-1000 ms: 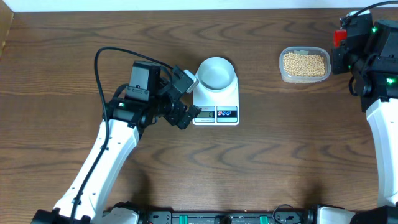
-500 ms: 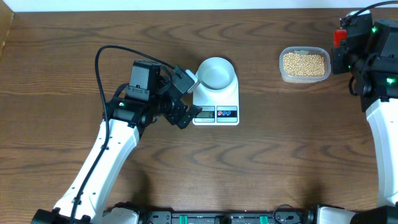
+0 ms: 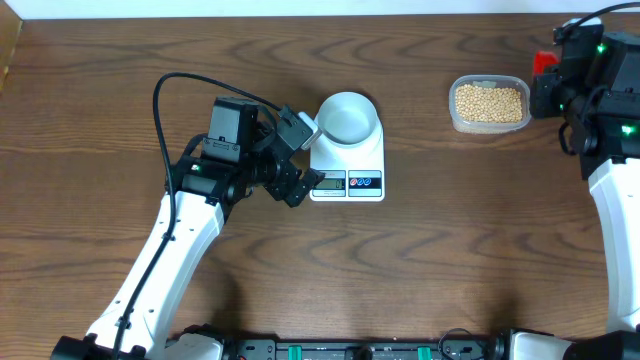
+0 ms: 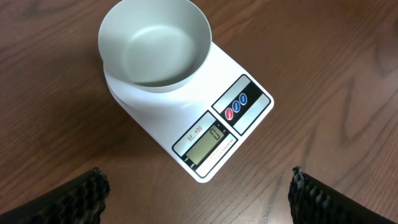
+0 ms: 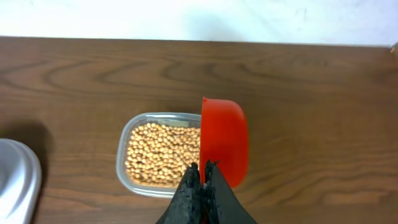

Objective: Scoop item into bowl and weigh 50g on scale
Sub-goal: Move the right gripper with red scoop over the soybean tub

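We find bare table (image 3: 420, 210) between the scale (image 3: 366, 152) and the tub (image 3: 489, 104), an open lane. The bowl (image 3: 347, 117) tops the scale, the left gripper (image 3: 312, 157) flanks the scale's left side, and the scoop (image 5: 224, 140) hangs at the tub's right end.

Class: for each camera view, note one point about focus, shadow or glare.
Overhead: even light, table grain sharp. Left wrist: scale and bowl crisp, fingers dark and soft at the bottom corners. Right wrist: red scoop sharp, white strip above the table washed out.
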Controlling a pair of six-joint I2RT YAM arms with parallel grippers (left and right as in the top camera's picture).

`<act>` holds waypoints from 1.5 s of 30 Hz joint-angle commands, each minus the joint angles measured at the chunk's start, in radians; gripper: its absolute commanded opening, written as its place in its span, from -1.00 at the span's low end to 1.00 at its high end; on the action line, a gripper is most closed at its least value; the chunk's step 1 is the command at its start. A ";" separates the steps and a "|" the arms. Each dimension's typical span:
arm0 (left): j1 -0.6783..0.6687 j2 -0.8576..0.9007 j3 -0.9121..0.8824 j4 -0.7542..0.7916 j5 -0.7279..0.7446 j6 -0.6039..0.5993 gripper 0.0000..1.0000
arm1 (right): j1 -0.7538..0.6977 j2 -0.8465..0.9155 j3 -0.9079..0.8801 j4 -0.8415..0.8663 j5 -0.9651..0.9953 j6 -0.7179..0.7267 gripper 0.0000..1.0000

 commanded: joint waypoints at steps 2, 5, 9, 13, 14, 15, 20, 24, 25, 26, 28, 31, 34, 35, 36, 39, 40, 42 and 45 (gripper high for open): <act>0.000 0.000 -0.007 0.000 0.003 0.010 0.89 | -0.004 0.006 0.016 -0.028 -0.009 0.123 -0.97; 0.000 0.000 -0.007 0.000 0.003 0.010 0.89 | -0.004 0.015 0.001 -0.047 -0.008 0.137 -0.97; 0.000 0.000 -0.007 0.000 0.003 0.010 0.89 | -0.004 0.046 -0.005 -0.087 -0.006 0.139 -0.97; 0.000 0.000 -0.007 0.000 0.003 0.010 0.89 | -0.004 0.093 -0.005 -0.101 -0.006 0.139 -0.97; 0.000 0.000 -0.007 0.000 0.003 0.010 0.89 | -0.004 0.108 -0.005 -0.101 -0.006 0.139 -0.97; 0.000 0.000 -0.007 0.000 0.003 0.010 0.89 | -0.004 0.117 -0.005 -0.101 -0.006 0.139 -0.98; 0.000 0.000 -0.007 0.000 0.003 0.010 0.89 | -0.004 0.181 -0.005 -0.100 -0.004 0.136 -0.97; 0.000 0.000 -0.007 0.000 0.003 0.010 0.89 | -0.004 0.232 -0.005 -0.098 0.008 0.124 -0.98; 0.000 0.000 -0.007 0.000 0.003 0.010 0.89 | -0.004 0.247 -0.005 -0.097 0.009 0.111 -0.98; 0.000 0.000 -0.007 0.000 0.003 0.010 0.89 | -0.004 0.260 -0.005 -0.094 0.009 0.102 -0.98; 0.000 0.000 -0.007 0.000 0.003 0.010 0.89 | -0.004 0.284 -0.005 -0.087 0.009 0.088 -0.98; 0.000 0.000 -0.007 0.000 0.003 0.010 0.89 | -0.004 0.304 -0.005 -0.079 0.011 0.064 -0.97; 0.000 0.000 -0.007 0.000 0.003 0.010 0.89 | -0.004 0.305 -0.005 -0.061 0.032 0.058 -0.97; 0.000 0.000 -0.007 0.000 0.003 0.010 0.89 | -0.004 0.305 -0.005 -0.052 0.036 0.059 -0.98; 0.000 0.000 -0.007 0.000 0.003 0.010 0.89 | -0.004 0.305 -0.005 -0.045 0.036 0.059 -0.98; 0.000 0.000 -0.007 0.000 0.003 0.010 0.89 | -0.004 0.305 -0.005 -0.035 0.036 0.059 -0.97; 0.000 0.000 -0.007 0.000 0.003 0.010 0.89 | -0.004 0.305 -0.005 -0.033 0.036 0.059 -0.97; 0.000 0.000 -0.007 0.000 0.003 0.010 0.89 | -0.004 0.305 -0.005 -0.026 0.036 0.060 -0.98; 0.000 0.000 -0.007 0.000 0.003 0.010 0.89 | -0.004 0.305 -0.005 -0.023 0.036 0.061 -0.98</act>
